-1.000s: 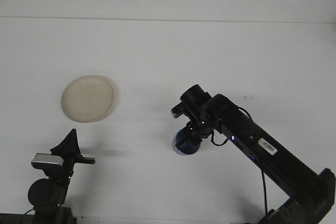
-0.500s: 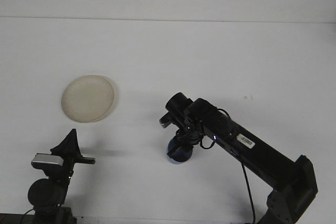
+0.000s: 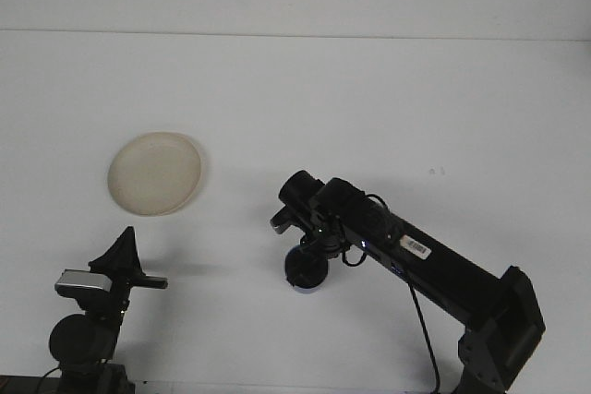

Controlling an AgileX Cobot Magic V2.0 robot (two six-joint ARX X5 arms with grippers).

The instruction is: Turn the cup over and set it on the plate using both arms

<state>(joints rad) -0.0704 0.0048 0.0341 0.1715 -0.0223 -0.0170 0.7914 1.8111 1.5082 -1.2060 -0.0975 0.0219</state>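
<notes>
A dark blue cup (image 3: 304, 277) sits on the table just under the wrist of my right arm, a little left of the table's middle and toward the front. My right gripper (image 3: 307, 257) points down and is letting go of it; the wrist hides most of the cup and the grip itself. The round beige plate (image 3: 155, 173) lies flat on the white table at the left, well apart from the cup. My left gripper (image 3: 123, 254) rests at the front left corner, below the plate, with nothing in it.
The white table (image 3: 369, 108) runs back to a pale wall. My right arm (image 3: 434, 260) slants from the front right corner toward the middle, with a cable trailing beneath it.
My right gripper has carried the blue cup to the left and slightly toward the front. The left arm and the plate have not moved.
</notes>
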